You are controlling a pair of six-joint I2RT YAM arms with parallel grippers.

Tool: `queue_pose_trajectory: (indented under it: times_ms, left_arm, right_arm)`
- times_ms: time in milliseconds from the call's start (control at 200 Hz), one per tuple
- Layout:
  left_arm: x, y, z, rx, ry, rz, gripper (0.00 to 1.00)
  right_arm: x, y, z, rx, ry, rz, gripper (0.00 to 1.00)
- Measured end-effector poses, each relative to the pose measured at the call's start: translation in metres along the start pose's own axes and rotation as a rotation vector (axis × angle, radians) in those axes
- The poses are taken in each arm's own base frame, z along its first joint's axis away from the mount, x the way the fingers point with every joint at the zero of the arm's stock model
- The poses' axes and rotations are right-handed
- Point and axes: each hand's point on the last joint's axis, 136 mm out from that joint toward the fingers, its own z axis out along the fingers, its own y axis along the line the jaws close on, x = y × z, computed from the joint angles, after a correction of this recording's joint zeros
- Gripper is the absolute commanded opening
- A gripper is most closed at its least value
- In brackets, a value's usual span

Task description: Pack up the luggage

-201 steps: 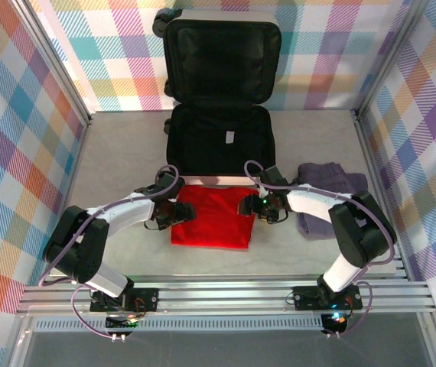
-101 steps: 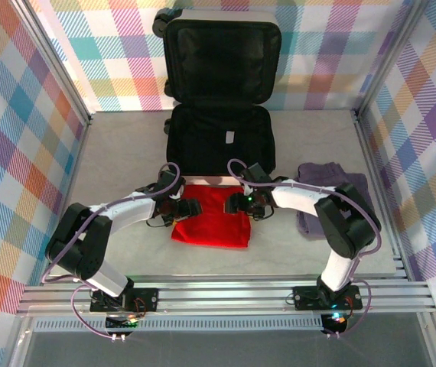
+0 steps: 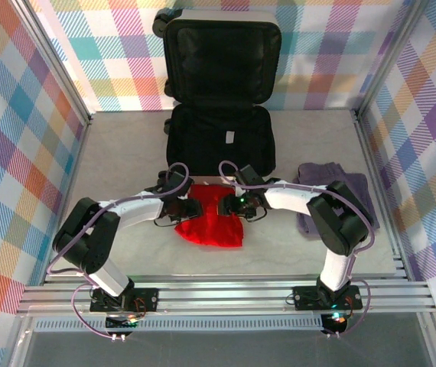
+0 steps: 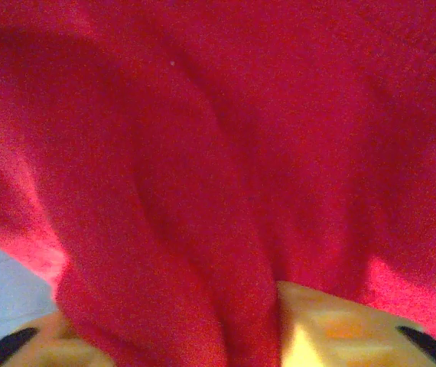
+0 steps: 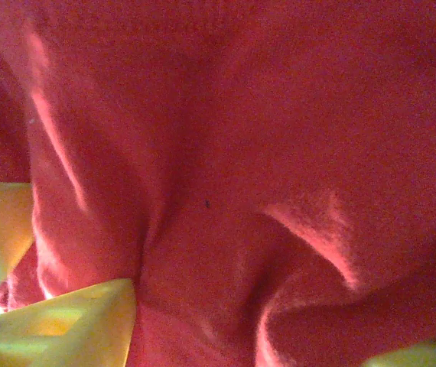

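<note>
The luggage (image 3: pixel 203 149) lies open at the top centre of the overhead view. Its lid stands upright against the back wall and its black-lined tray lies flat on the table (image 3: pixel 126 168), with nothing in it but a small pale tag. The tray's near rim sits just above the upper edge of the red garment (image 3: pixel 212 223), which is bunched into a heap at the centre of the frame. The way in is therefore straight up the picture and over that rim, with hardly any sideways travel. The heap is about as long front to back as it is wide, not matching the wider span of the tray. The left gripper (image 3: pixel 190 208) is at the garment's left end, and in its wrist view a fold of red cloth is pinched between the yellow fingers (image 4: pixel 333 329), the jaws drawn in narrow on it. The right gripper (image 3: pixel 230 205) is at the other end with its jaws wider. Cloth fills the space between its fingertips (image 5: pixel 65 329), but whether they actually bite cannot be told. Both arms stand about equally near the tray, so I judge a joint lift most likely. The purple clothes (image 3: pixel 356 187) lie apart at right.
</note>
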Motion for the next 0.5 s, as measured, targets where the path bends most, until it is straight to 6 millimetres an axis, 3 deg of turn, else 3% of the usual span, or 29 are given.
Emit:
queue_pose_trajectory:
  times_ms: [125,290,500]
  left_arm:
    - [0.006,-0.019,0.006,0.069,0.02,0.026,0.15]
    - [0.009,-0.027,0.006,0.098,0.032,0.04,0.0]
    - [0.01,-0.028,-0.003,0.098,0.03,0.041,0.0]
  right_arm:
    - [0.003,0.003,0.003,-0.009,0.012,-0.01,0.36]
    - [0.006,0.002,0.004,-0.008,0.018,-0.01,0.09]
    - [0.006,0.005,-0.006,-0.007,0.001,-0.022,0.03]
